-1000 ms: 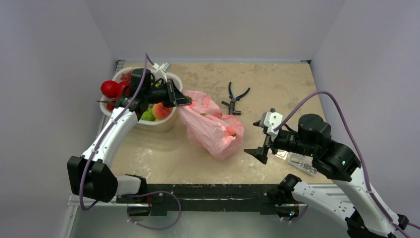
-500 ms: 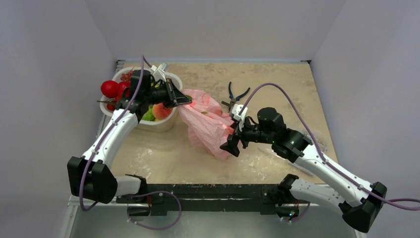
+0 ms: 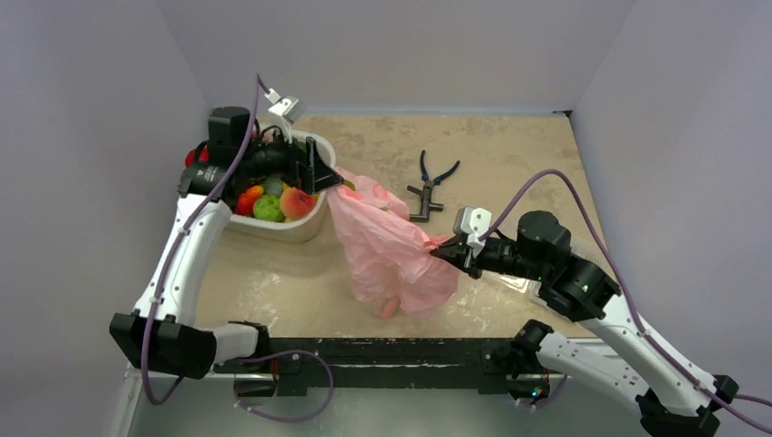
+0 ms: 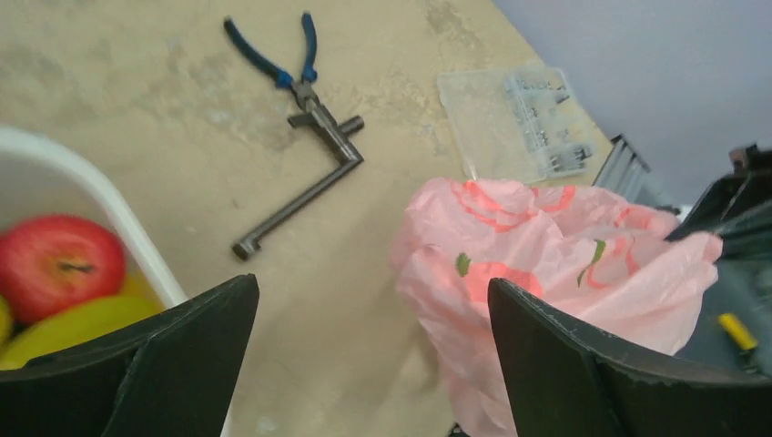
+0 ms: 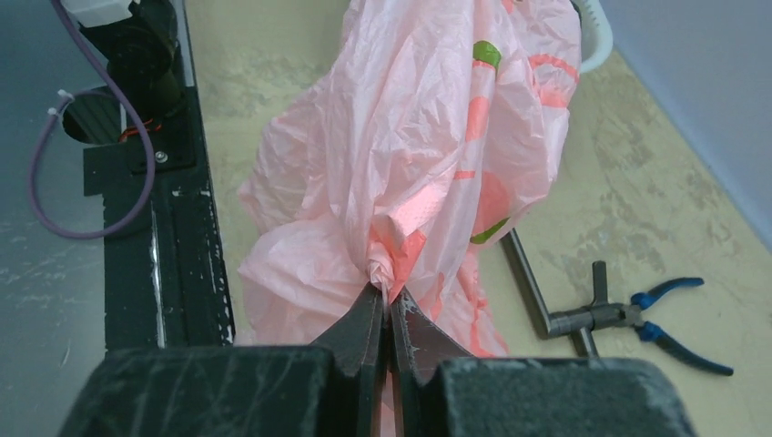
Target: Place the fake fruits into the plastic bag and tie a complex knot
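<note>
Above the table (image 3: 510, 155), right fingers (image 5: 362, 330) pinch bunched film of the plastic bag (image 5: 428, 137); left fingers (image 4: 164, 364) spread.

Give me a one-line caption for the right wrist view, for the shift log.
Right gripper pinches a bunched fold of the pink bag, with pliers nearby.

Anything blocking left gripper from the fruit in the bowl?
Nothing visible. The left gripper hangs open at the rim of the white bowl; the fake fruits lie uncovered inside. The plastic bag is off to the side, pinched by the right gripper.
</note>
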